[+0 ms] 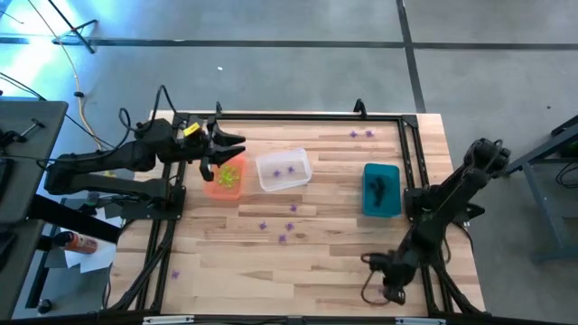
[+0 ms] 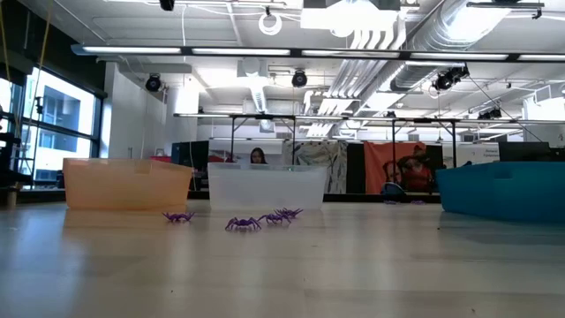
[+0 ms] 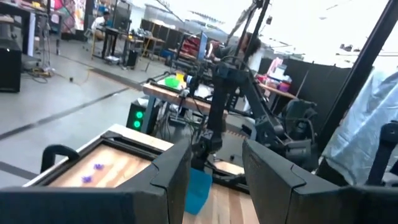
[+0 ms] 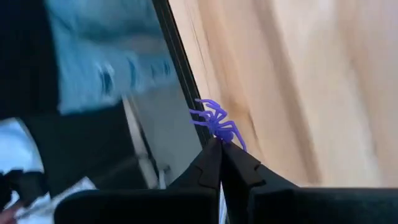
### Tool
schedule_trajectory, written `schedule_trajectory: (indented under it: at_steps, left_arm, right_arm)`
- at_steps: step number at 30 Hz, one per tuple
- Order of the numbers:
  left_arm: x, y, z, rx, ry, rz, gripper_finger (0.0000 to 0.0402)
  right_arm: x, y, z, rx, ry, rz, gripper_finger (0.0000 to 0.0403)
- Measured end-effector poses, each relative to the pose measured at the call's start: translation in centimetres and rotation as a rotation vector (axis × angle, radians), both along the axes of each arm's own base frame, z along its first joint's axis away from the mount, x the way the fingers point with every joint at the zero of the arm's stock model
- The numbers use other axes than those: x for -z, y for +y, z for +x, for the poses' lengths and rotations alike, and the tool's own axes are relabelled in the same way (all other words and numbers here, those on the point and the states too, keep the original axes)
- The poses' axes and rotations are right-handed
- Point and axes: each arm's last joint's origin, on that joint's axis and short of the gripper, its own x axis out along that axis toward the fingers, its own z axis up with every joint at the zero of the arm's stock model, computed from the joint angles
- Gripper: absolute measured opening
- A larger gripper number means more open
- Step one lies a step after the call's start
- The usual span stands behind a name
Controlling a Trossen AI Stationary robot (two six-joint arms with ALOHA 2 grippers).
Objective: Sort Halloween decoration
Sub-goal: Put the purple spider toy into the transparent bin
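Pinching a tiny purple plastic spider trinket [image 4: 217,123] betw. its two dark fingertips, the right gripper [image 4: 221,144] is fully closed on it, w/ the spider's legs sticking out past the tips. In the high view that gripper [image 1: 390,291] sits low at the near right edge of the wooden table [image 1: 316,271], by the black frame rail.

Left gripper [image 1: 237,144] hangs over the orange translucent rectangular bin [image 1: 223,177] at the table's left, fingers [image 3: 177,171] parted w/ a clear gap, nothing between them.

Other trinkets:
- yellow-green spiders [image 1: 228,175] piled in the orange bin
- two purple spiders [image 1: 283,170] in the clear plastic rectangular bin [image 1: 283,169], mid-table
- black spiders [image 1: 379,189] in the teal rectangular bin [image 1: 381,190], right of the clear one
- loose purple spiders [image 1: 282,224] on the bare wood just in front of the clear bin; same group shows in the low view [image 2: 256,220]
- a purple pair [image 1: 361,134] near the far right corner
- one purple spider [image 1: 175,274] alone near the front left

A person [image 2: 258,156] shows far back in the room, behind the clear bin.
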Motion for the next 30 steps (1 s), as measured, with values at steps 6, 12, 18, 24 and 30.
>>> schedule_trajectory:
  at_steps: [6,12,18,24,30]
  left_arm:
    - [0.1,0.1,-0.1,-0.014,0.018,0.042,0.0131]
    - [0.4,0.1,0.3,-0.016,0.038,0.037,0.0131]
    - [0.5,0.1,0.8,-0.012,0.033,0.036,0.0131]
    - [-0.4,0.1,0.8,-0.014,-0.052,0.056,0.0131]
    - [-0.3,0.1,0.8,-0.014,-0.044,0.057,0.0131]
  right_arm:
    - [-4.7,-4.7,3.3,0.112,-0.276,-0.127,0.0]
    - [-7.7,-10.5,7.9,0.202,-0.557,-0.328,0.0]
    - [-10.6,-15.9,12.4,0.26,-0.837,-0.508,0.0]
    - [-13.5,-18.8,16.5,0.168,-0.987,-0.691,0.0]
    - [-15.6,-21.4,19.5,0.202,-1.027,-0.785,0.0]
